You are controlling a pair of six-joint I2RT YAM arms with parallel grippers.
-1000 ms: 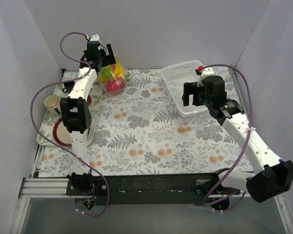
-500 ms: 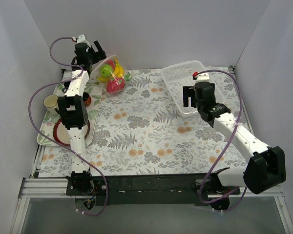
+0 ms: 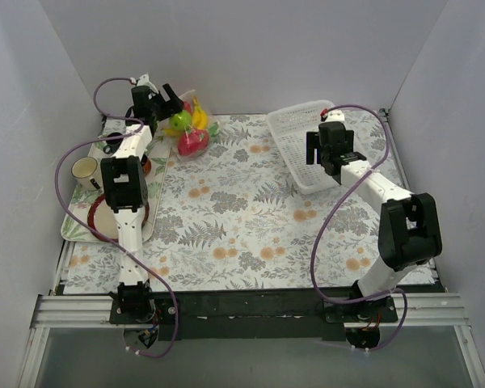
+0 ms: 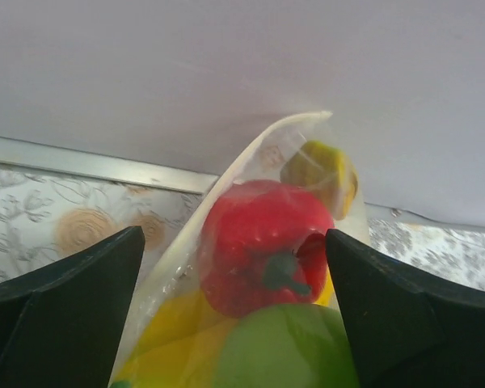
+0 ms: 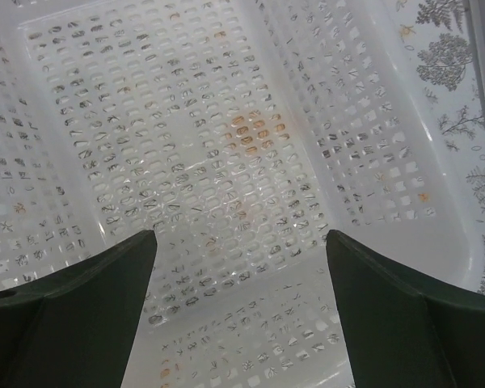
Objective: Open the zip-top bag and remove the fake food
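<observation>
The zip-top bag [image 3: 191,129] lies at the table's back left against the wall, with the fake food inside. In the left wrist view the bag [image 4: 186,250] holds a red pepper [image 4: 259,242], a green apple [image 4: 283,347], a yellow banana [image 4: 166,343] and a dull yellow piece [image 4: 319,170]. My left gripper [image 3: 170,103] is open, and its jaws stand on either side of the bag's end [image 4: 234,234] without closing on it. My right gripper [image 3: 325,160] is open and empty, and it hovers over the white basket [image 5: 241,234].
The white perforated basket [image 3: 295,129] stands at the back right and shows nothing inside it [image 5: 226,121]. A tray [image 3: 74,230] at the left edge carries a mug [image 3: 85,169] and a red-rimmed plate [image 3: 97,220]. The back wall is right behind the bag.
My left gripper swung left and back, then came down toward the bag's left end. My right arm folded in, and its gripper moved a little further back over the basket.
</observation>
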